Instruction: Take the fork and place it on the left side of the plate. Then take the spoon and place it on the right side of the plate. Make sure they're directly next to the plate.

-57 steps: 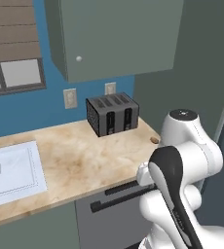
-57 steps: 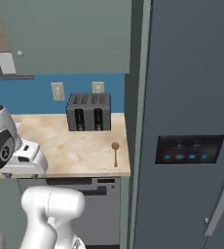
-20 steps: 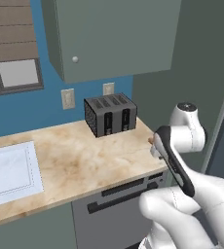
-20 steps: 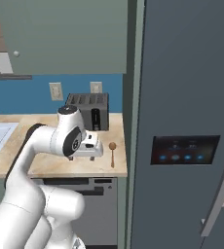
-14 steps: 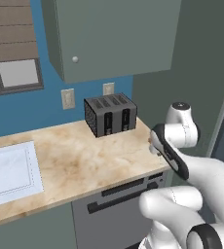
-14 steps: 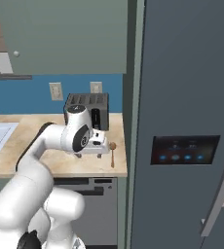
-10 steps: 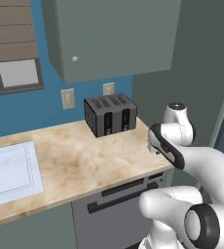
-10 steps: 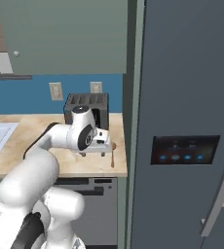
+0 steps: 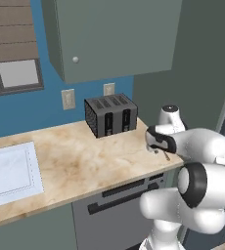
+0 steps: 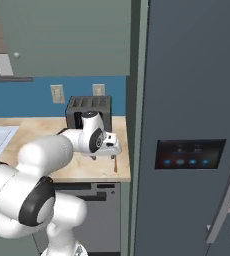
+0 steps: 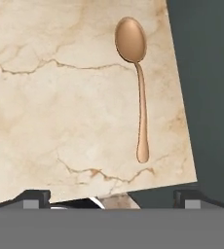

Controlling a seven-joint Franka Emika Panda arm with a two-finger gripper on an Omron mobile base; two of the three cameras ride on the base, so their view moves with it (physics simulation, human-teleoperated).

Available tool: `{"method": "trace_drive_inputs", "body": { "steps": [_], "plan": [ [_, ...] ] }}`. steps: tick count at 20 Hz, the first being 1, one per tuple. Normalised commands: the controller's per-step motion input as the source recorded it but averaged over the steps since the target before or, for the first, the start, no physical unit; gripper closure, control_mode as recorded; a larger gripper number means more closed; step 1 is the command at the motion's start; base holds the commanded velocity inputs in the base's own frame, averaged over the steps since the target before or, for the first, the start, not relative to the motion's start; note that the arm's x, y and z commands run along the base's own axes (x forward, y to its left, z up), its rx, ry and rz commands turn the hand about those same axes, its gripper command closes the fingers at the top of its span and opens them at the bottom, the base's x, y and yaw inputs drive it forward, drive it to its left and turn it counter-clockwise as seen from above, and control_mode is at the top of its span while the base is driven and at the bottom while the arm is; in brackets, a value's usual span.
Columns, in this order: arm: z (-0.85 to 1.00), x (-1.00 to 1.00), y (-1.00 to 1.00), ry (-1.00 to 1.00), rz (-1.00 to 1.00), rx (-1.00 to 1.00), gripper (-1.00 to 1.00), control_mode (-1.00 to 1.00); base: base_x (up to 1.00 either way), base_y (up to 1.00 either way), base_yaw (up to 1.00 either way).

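one spoon [image 11: 137, 82] on the marble counter [image 9: 80, 161], one black toaster [image 9: 111, 115], two wall outlets [image 9: 68, 99], one upper cabinet [image 9: 114, 36], one sink [image 9: 9, 171], one fridge [image 10: 192, 125].

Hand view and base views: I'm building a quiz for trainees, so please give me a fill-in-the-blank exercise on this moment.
1. The spoon lies flat on the ____.
2. The spoon lies near the counter's edge beside the tall ____.
3. The black box with slots by the wall is a ____.
4. The gripper's jaws stand ____.

Missing words: counter; fridge; toaster; open
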Motion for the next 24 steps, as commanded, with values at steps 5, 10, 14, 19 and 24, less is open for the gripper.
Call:
{"method": "trace_drive_inputs", "body": {
  "steps": [5, 10, 14, 19, 24],
  "plan": [
    [-0.17, 0.36, -0.12, 0.00, 0.00, -0.01, -1.00, -1.00, 0.00, 0.00, 0.00],
    [-0.12, 0.35, -0.15, 0.00, 0.00, 0.00, -1.00, -1.00, 0.00, 0.00, 0.00],
    [-0.21, 0.29, -0.18, 0.00, 0.00, 0.00, -1.00, -1.00, 0.00, 0.00, 0.00],
    [-0.29, 0.27, -0.17, 0.00, 0.00, 0.00, -1.00, -1.00, 0.00, 0.00, 0.00],
    [-0.22, 0.20, -0.21, 0.00, 0.00, 0.00, -1.00, -1.00, 0.00, 0.00, 0.00]
  ]
}}
